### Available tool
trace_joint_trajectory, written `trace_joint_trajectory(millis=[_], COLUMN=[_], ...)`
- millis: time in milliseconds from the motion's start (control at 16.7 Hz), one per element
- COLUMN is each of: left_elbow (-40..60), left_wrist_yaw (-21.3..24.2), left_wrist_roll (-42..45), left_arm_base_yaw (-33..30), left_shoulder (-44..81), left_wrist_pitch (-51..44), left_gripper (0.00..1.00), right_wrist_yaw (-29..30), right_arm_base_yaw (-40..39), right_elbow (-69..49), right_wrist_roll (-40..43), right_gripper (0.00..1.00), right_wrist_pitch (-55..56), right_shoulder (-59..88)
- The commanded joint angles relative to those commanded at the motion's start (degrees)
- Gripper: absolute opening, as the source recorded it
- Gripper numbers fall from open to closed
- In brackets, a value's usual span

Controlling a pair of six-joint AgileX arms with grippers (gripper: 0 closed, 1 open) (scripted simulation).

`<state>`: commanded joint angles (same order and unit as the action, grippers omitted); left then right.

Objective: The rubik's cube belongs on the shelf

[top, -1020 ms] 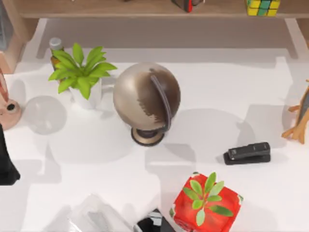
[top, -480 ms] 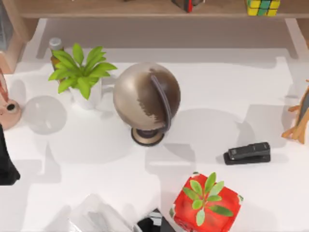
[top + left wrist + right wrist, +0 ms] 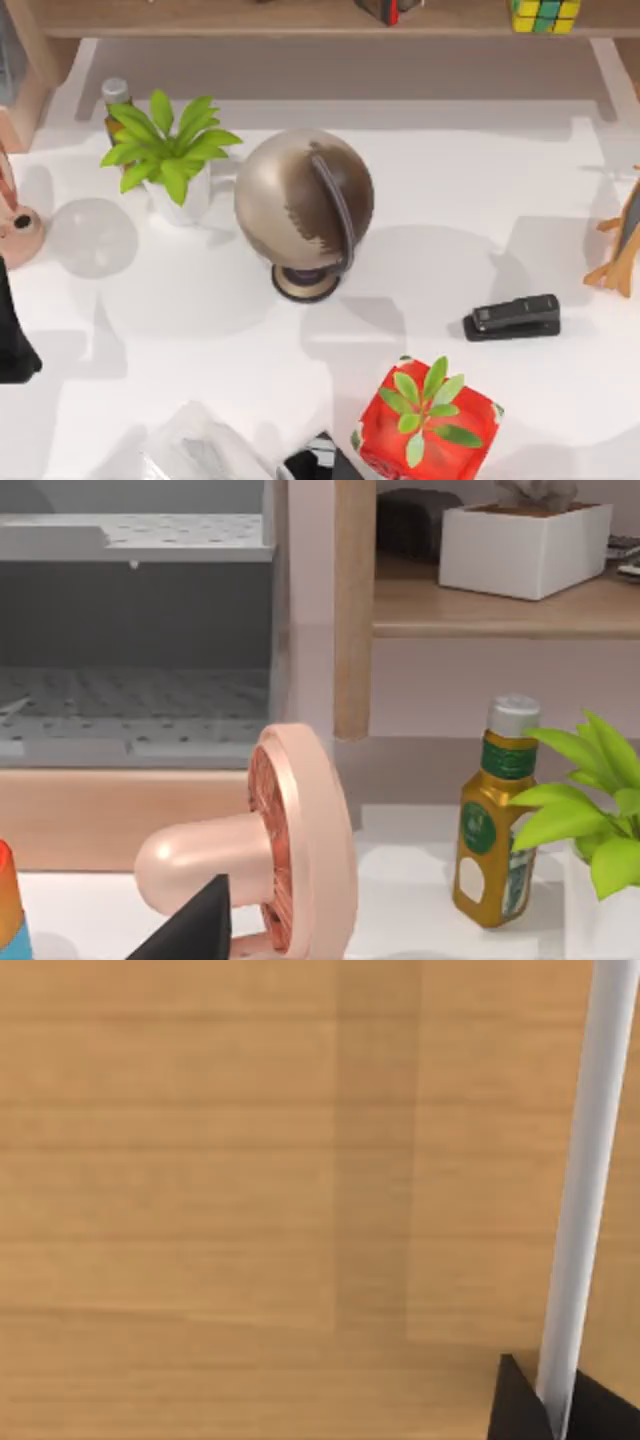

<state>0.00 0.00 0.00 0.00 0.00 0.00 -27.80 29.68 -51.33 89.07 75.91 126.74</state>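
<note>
Top view of the white table (image 3: 480, 180) with the globe (image 3: 303, 205) as the central landmark. The rubik's cube (image 3: 544, 15) rests on the shelf (image 3: 200, 17), the light-tan wooden plank along the far edge, well beyond the globe and to its right; the visible faces show yellow, green and teal squares with one orange-red square, set in a dark grid, and the cube is much smaller than the globe. A dark object with a red part (image 3: 388, 9) also sits on the shelf, beyond the globe. Left of the globe and just beside it stands a potted green plant (image 3: 170, 150) in a white pot, with an amber bottle (image 3: 115, 100) behind it. Further left is a pink fan. To the globe's right and nearer the viewer lies a black stapler (image 3: 512, 316); nearer still stands a red patterned box with green leaves (image 3: 428, 418). The left arm (image 3: 14, 340) shows as a dark shape at the left table edge, well left of the globe; in the left wrist view the fan (image 3: 265, 855), the bottle (image 3: 497, 815) and a white box (image 3: 525, 545) on the shelf appear. The right wrist view shows tan wood grain and a white bar (image 3: 585, 1190). Whether either gripper's fingers are spread or pressed together cannot be told
</note>
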Motion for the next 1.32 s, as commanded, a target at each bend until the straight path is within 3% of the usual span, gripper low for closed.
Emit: trace_joint_trajectory(millis=[1320], left_elbow=[0.0], left_wrist_yaw=[0.0], left_wrist_roll=[0.0], left_arm_base_yaw=[0.0], left_shoulder=[0.0], left_wrist_pitch=[0.0], left_gripper=[1.0], right_wrist_yaw=[5.54], right_arm_base_yaw=[-4.97], right_elbow=[-20.5], right_wrist_roll=[-0.18], right_gripper=[0.0], right_wrist_pitch=[-12.12], right_shoulder=[9.13])
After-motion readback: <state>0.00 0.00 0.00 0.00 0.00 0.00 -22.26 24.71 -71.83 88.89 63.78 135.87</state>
